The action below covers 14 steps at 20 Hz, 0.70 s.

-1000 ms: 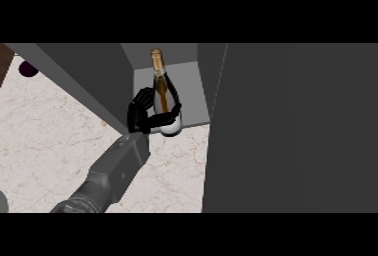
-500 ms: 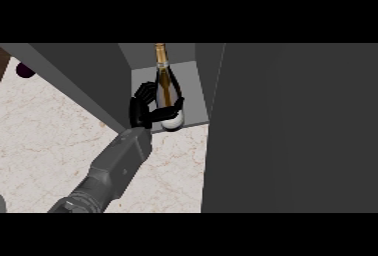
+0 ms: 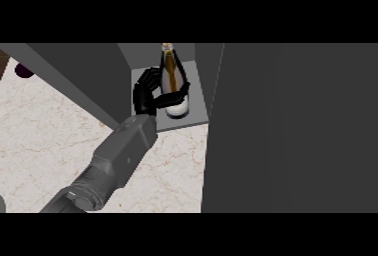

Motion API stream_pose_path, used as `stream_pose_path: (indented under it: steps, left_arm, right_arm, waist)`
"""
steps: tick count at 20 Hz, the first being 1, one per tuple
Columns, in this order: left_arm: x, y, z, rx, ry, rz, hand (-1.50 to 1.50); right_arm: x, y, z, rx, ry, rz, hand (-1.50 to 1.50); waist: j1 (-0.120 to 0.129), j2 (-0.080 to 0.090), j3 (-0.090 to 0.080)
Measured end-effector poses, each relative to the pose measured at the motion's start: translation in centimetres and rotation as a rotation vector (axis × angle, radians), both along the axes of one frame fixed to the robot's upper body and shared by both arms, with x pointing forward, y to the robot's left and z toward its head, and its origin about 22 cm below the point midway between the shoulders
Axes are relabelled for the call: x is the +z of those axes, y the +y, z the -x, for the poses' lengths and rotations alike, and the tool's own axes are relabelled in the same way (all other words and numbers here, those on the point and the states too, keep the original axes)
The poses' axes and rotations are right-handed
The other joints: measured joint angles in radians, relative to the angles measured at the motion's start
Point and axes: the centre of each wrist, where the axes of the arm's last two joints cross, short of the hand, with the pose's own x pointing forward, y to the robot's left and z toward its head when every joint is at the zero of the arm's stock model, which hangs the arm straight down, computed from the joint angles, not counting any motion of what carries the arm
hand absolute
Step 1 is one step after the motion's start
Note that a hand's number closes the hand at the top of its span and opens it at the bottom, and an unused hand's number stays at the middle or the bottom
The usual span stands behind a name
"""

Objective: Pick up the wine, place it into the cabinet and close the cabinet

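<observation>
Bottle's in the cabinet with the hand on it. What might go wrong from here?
1. The hand is curled round the wine bottle; pulling back before it opens could tip the upright bottle.
2. The base stands near the shelf's front edge, so the closing door might clip it.
3. The forearm lies in the opening; closing early would hit it.

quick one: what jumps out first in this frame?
The wine bottle stands upright inside the open cabinet at top centre, with the left hand curled round its lower part. Next comes the big dark panel, likely the cabinet's door, which fills the right side of the view.
</observation>
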Motion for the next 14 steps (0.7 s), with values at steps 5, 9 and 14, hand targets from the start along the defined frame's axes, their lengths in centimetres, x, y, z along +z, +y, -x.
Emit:
stream_pose_path:
  steps: [5,9,14]
  left_arm:
    - [1.6,-0.7,-0.9,0.006,-0.007,-0.013,1.5]
    - [2.6,-1.2,-1.5,0.01,-0.003,-0.009,1.5]
    - [4.0,-1.7,-2.3,0.014,0.027,0.011,1.5]
  right_arm:
    - [-0.1,-0.4,-0.1,-0.018,0.001,0.002,-1.5]
    - [-0.3,-0.7,-0.1,-0.027,0.004,0.006,-1.5]
    - [-0.5,-1.0,-0.2,-0.033,-0.002,0.01,-1.5]
  waist:
    - [0.01,0.001,0.001]
    - [0.018,0.002,0.002]
    - [0.024,0.008,0.002]
